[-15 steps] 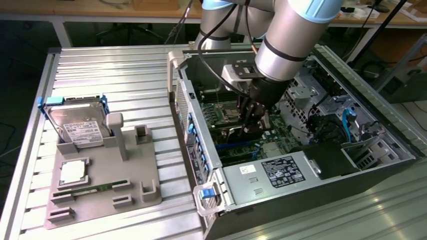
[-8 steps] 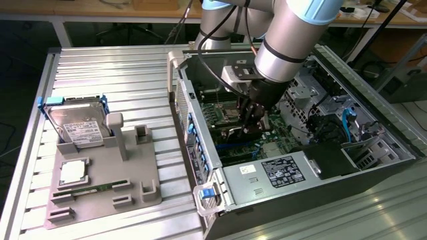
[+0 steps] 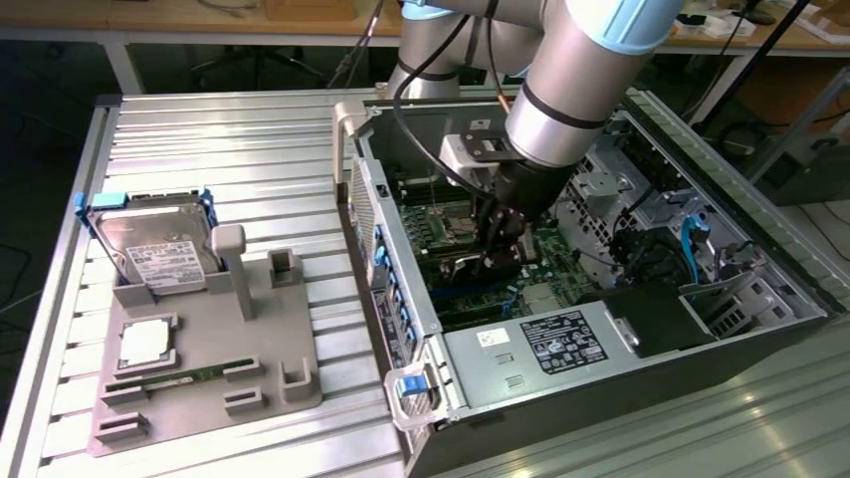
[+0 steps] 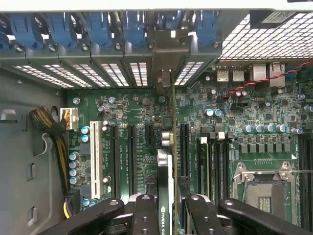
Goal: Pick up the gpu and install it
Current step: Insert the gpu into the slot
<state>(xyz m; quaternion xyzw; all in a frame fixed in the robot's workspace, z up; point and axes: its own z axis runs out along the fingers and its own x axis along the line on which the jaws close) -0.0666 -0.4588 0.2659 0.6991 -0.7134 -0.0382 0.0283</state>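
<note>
Wrist view looks straight down the gripper [image 4: 166, 215], whose two black fingers [image 4: 145, 213] are clamped on the upper edge of the gpu [image 4: 165, 171], a thin card seen edge-on and standing upright over the motherboard [image 4: 244, 112]. A small logo patch on the card between the fingers shows a green-and-white mark; its lettering begins with "NVIDIA". The card's silver end bracket [image 4: 168, 63] reaches up to the perforated rear slot covers [image 4: 112, 73] and their blue retaining clips [image 4: 98, 27]. On the board a white expansion slot [image 4: 96, 154] and several black slots [image 4: 131, 152] run parallel to the card, with narrow gaps on either side of it. An empty processor socket [image 4: 264, 188] sits at four o'clock from the card, and a bundle of yellow and black cables [image 4: 51, 129] lies at nine o'clock.

Exterior view shows the arm [image 3: 584, 80] reaching down into the open computer case [image 3: 757, 329], which lies on its side on the slatted metal tabletop [image 3: 213, 129], the gripper [image 3: 503, 261] deep among the case walls with little room around it. A power supply [image 3: 558, 344] at five o'clock from the gripper carries a black label with white text that cannot be read. At the exterior view's left, well apart from the case, a grey fixture tray [image 3: 266, 339] holds a silver hard drive [image 3: 159, 249] with a white label, a processor chip [image 3: 143, 342] and a long green memory stick [image 3: 179, 379].
</note>
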